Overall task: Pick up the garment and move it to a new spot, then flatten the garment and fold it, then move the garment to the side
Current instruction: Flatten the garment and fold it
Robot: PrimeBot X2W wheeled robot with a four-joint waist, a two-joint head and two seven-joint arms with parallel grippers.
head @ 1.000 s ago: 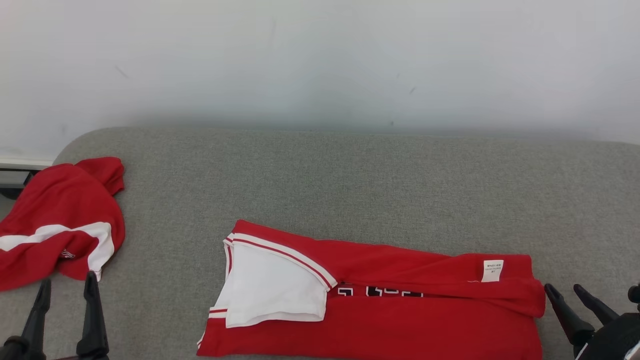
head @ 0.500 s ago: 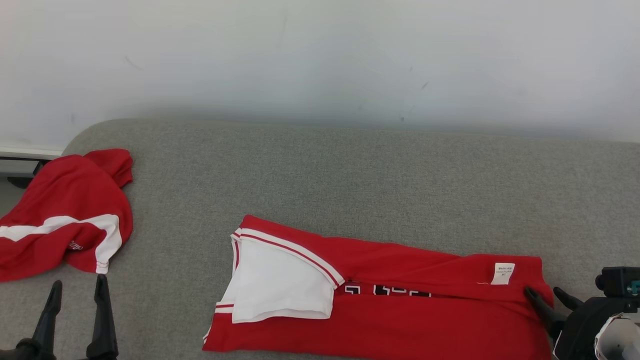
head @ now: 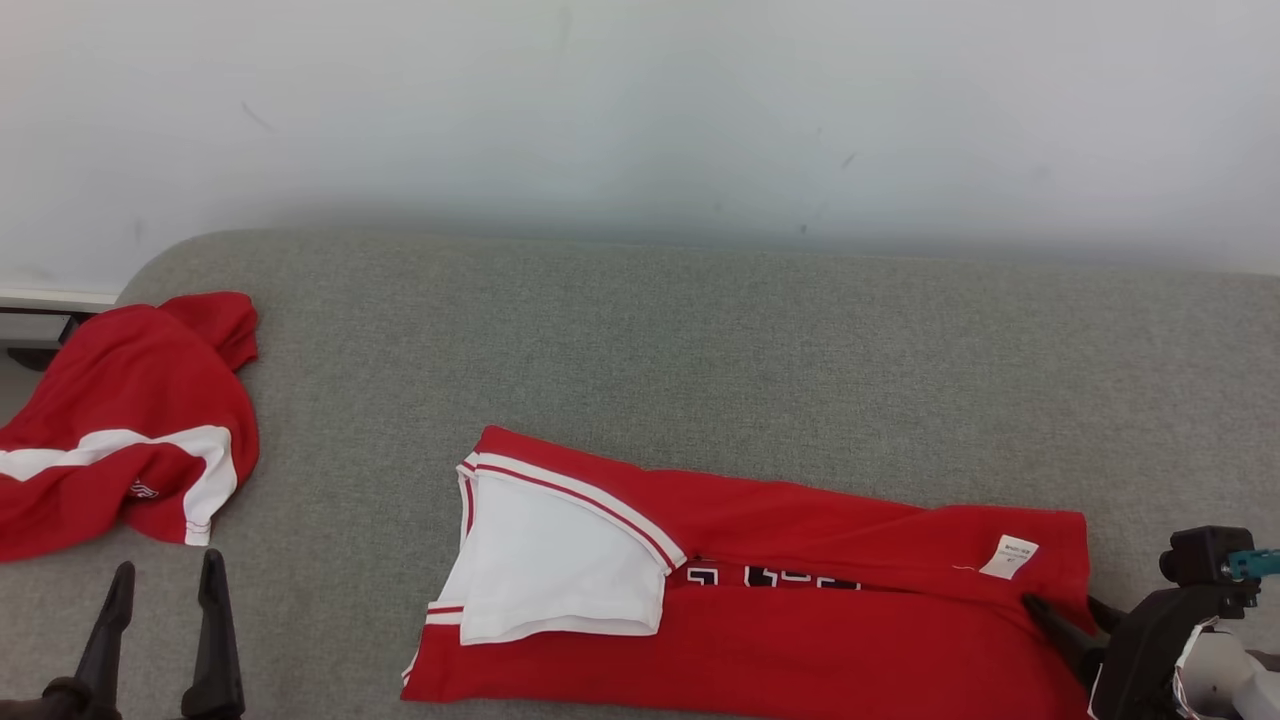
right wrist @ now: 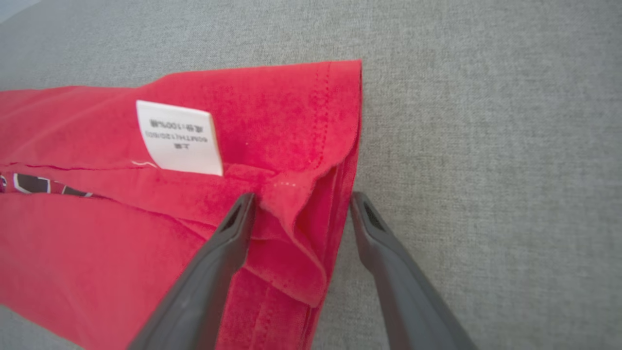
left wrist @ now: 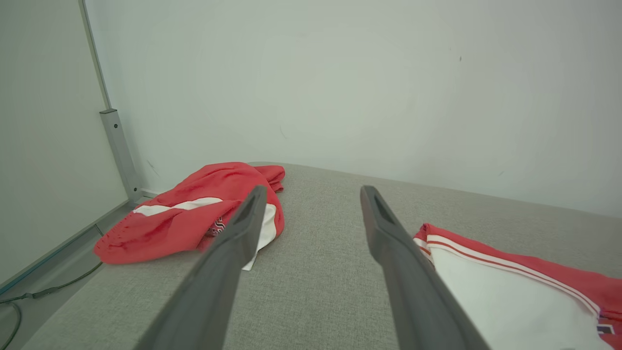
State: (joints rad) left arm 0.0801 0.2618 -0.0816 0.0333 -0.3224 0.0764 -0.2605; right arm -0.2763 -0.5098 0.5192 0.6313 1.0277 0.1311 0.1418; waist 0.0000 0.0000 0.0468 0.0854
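Right pincer (right wrist: 302, 197) sits low at the near right, its fingers spread wide and straddling the hemmed corner of the red garment (right wrist: 97, 243). One finger is over the cloth and the other over the grey upholstered surface (right wrist: 486, 146), with nothing clamped yet. Left pincer (head: 167, 562) hovers at the near left, fingers apart and empty. The garment lies flat mid-surface with its long sides folded in, so I judge the crosswise fold and the move aside remain. Farther left, a second red garment (head: 120, 420) lies crumpled.
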